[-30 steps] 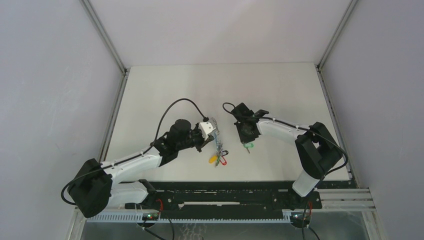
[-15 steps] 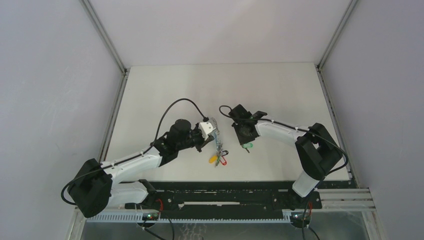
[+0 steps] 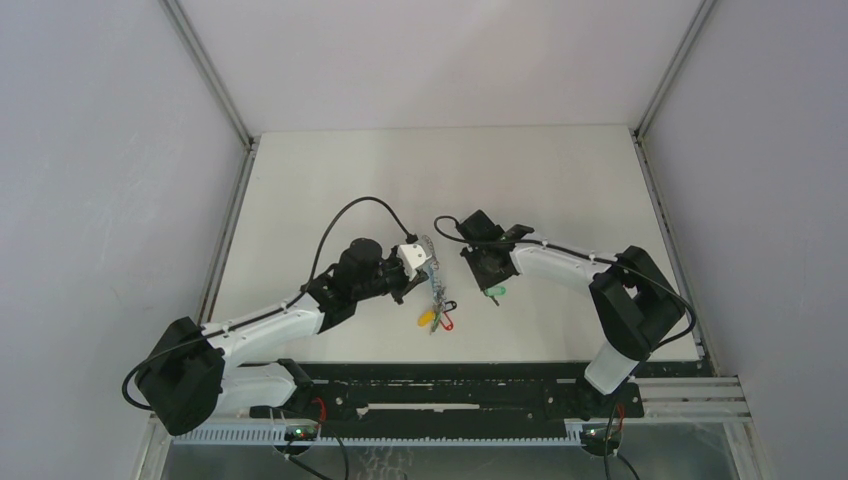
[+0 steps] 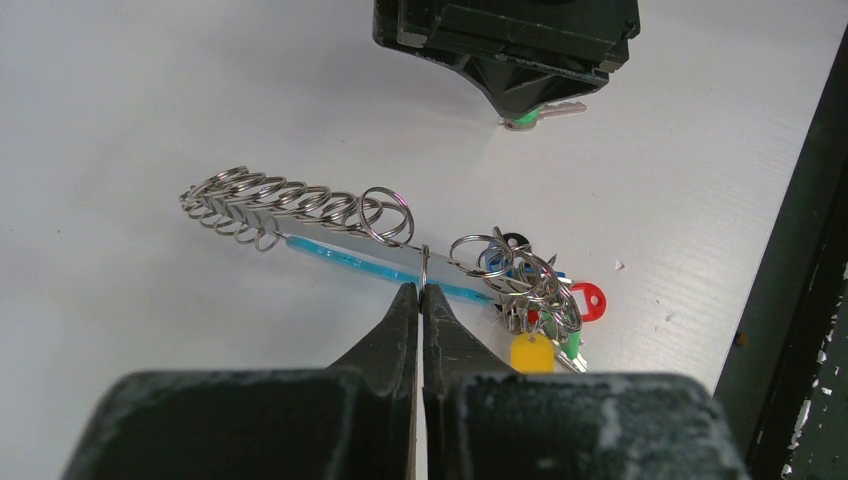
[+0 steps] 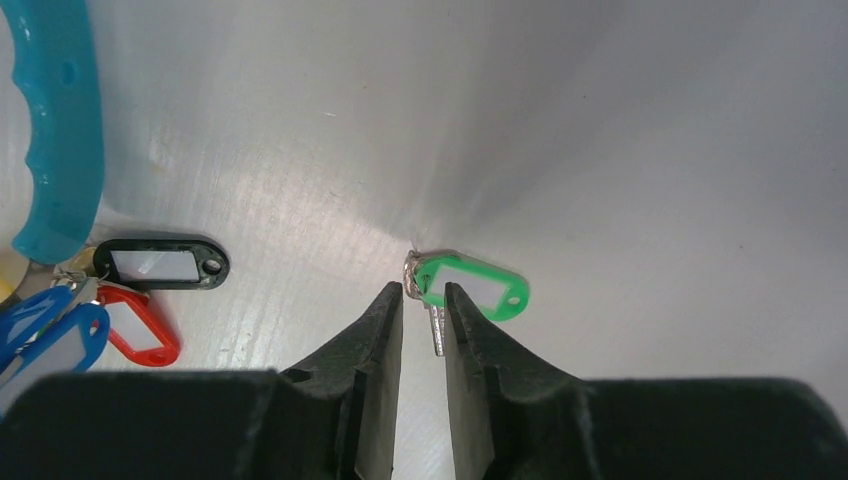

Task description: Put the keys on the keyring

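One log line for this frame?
left claw: shut on keyring | right claw: slightly open, straddling green-tagged key | key flat on table, not yet threaded

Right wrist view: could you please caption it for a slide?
Right gripper, jaws slightly apart, poised over the green-tagged key on the table, keyring at left.

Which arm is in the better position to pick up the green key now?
The right. The right gripper hangs just over the green key, its jaws open with the key's blade between them. The left gripper is shut on the keyring, away from that key.
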You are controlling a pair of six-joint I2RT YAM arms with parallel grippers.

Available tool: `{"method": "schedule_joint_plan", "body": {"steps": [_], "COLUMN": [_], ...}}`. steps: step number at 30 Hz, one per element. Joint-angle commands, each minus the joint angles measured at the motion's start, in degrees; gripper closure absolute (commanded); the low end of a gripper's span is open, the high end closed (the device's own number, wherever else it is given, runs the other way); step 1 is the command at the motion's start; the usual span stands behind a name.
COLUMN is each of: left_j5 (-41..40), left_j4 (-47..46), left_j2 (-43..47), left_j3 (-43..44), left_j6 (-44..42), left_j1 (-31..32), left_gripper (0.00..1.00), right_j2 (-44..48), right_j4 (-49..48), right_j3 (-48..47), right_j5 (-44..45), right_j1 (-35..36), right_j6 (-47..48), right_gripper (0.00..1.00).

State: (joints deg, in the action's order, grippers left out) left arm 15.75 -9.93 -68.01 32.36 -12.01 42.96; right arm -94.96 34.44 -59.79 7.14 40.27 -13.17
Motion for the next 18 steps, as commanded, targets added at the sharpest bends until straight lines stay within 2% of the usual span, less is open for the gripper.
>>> {"method": "schedule_joint_plan", "body": {"steps": [1,5,18], "left_j5": [0.86,0.95,1.12], "left_j4": [0.53,0.49,0.05], "left_j2": [-0.12,-0.20,-0.45], "left_j3": [2.62,2.62,2.57], "left_j6": [0.28,0.31,0.41], "left_j1": [0.02,0.02,0.04], "left_gripper": [1.00,1.00,1.00], "right_j2": [0.77,2.91,22.15], "right_j4": [-2.49,-5.99,-33.45], "right_j3": [1.76,5.03,26.57], "right_j5": [-0.46,-0.30,5.22], "right_j1": [0.79,1.34,4.47], "right_j6": [1.30,0.77,0.77], "right_gripper": [0.79,0.79,0.77]}}
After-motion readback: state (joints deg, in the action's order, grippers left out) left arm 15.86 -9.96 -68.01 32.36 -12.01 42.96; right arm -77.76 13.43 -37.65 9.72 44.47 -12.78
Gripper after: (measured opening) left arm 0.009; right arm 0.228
